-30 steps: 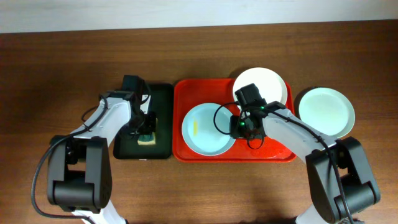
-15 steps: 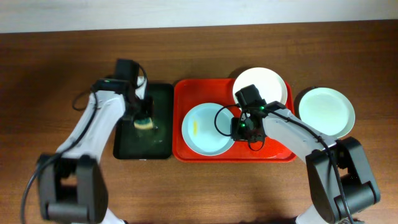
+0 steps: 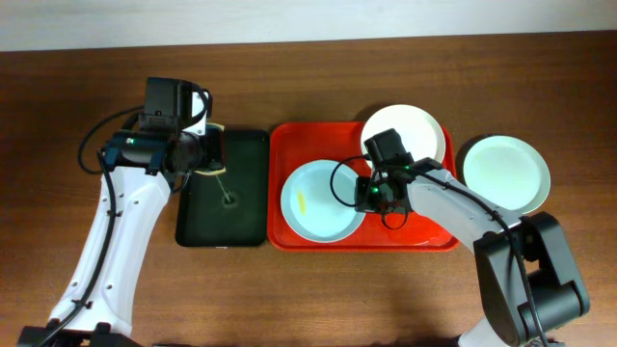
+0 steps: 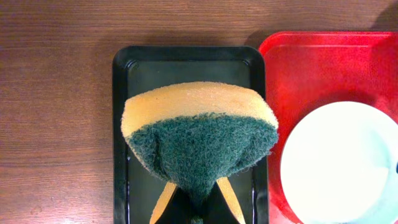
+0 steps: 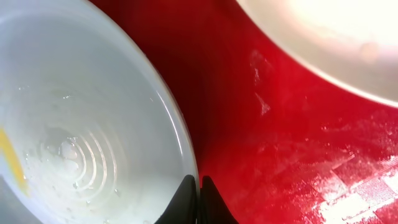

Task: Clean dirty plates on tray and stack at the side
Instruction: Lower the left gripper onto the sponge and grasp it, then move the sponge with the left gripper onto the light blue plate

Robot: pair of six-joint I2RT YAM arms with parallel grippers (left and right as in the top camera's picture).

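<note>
My left gripper point(image 4: 198, 190) is clamped on the sponge point(image 4: 199, 134), with the dark tray point(image 4: 121, 124) below it. My right gripper point(image 5: 199, 186) pinches the near rim of the smeared blue-green plate point(image 3: 318, 202), which lies in the red tray point(image 3: 278, 145) off to the sponge's right. The rim pinch looks shallow, so hard scrubbing could tip or slide the plate free. The sponge may also drip onto the wood while crossing. Half a second ago the sponge hung low over the dark tray; now it is lifted and drawn back, while the right gripper has closed at the plate rim.
</note>
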